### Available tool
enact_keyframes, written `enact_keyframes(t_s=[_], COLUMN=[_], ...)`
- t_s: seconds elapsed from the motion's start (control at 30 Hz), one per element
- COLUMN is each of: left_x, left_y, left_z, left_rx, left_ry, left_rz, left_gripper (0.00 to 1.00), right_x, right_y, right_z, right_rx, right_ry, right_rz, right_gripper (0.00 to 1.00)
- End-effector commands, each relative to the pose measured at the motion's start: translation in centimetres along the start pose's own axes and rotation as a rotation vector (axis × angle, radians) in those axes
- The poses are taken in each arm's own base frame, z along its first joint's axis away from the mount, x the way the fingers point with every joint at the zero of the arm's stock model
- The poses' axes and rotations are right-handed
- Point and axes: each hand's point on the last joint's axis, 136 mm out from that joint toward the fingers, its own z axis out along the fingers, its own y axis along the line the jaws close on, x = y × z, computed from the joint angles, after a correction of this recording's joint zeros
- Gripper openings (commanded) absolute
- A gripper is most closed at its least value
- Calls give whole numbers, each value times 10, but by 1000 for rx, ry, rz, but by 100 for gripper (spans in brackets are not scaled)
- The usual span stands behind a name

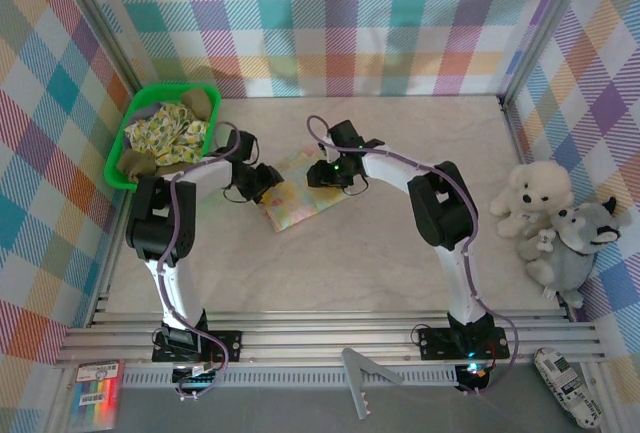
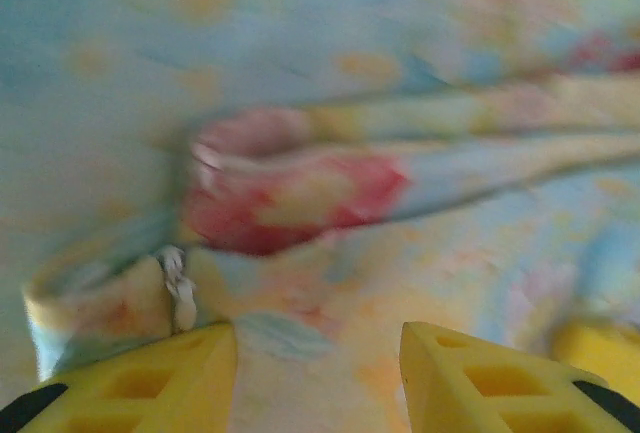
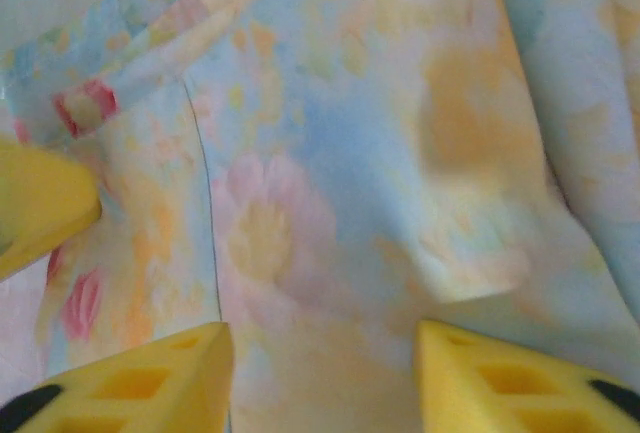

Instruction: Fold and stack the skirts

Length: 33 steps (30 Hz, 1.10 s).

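A folded pastel floral skirt point(image 1: 298, 201) lies flat on the table, left of centre. My left gripper point(image 1: 262, 181) is low over its left edge and my right gripper point(image 1: 326, 174) over its upper right corner. In the left wrist view the left gripper point(image 2: 318, 353) is open, its yellow fingers point(image 2: 150, 383) apart over the cloth point(image 2: 330, 183), with nothing between them. The right gripper point(image 3: 320, 353) is likewise open just above the flat print point(image 3: 330, 153). More skirts sit in the basket: a yellow-green floral one point(image 1: 170, 131) and an olive-brown one point(image 1: 205, 103).
The green plastic basket point(image 1: 116, 161) stands at the back left against the plaid wall. A white plush toy point(image 1: 532, 196) and a grey one point(image 1: 578, 243) sit at the right edge. Aluminium rails point(image 1: 330, 338) run along the near edge.
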Motion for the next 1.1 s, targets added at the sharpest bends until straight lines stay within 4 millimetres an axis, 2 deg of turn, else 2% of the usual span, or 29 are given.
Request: enact_keyframes(t_s=[0.0,0.1,0.17,0.27,0.33,0.43,0.47,0.57,0.63,0.73,0.83,0.97,1.07], left_x=[-12,-7,-7,-10,-12,-15,-17,-19,-20,-20,-25,-37,-52], left_y=[51,47,47,47,47,47,46,41,32,9,-3,-14,-6], left_z=[14,17,15,11,8,5,3,-7,-19,-39,-68,-110,-142], left_rx=[-137,-125,-128,-133,-131,-127,-122,-102,-77,17,49,93,19], left_ry=[-17,0,-1,-11,-16,-20,-20,-19,-30,-25,-56,-126,-212], left_rz=[-132,-114,-108,-104,-109,-122,-126,-133,-126,-126,-113,-85,-23], left_gripper=[47,48,48,51,52,53,53,59,70,85,96,100,100], right_x=[-3,1,3,5,8,17,19,32,39,48,56,65,68], right_y=[21,22,22,21,20,12,8,-8,-21,-41,-66,-101,-138], right_z=[-9,0,8,20,28,40,43,44,40,26,10,-13,-37], right_rx=[19,88,137,190,216,277,299,392,446,532,563,561,602], right_ry=[6,42,60,98,121,167,186,260,299,341,378,385,386], right_rz=[-148,-217,-253,-282,-303,-347,-364,-410,-434,-448,-361,-193,-67], right_gripper=[69,77,79,87,88,90,98,99,99,99,99,99,99])
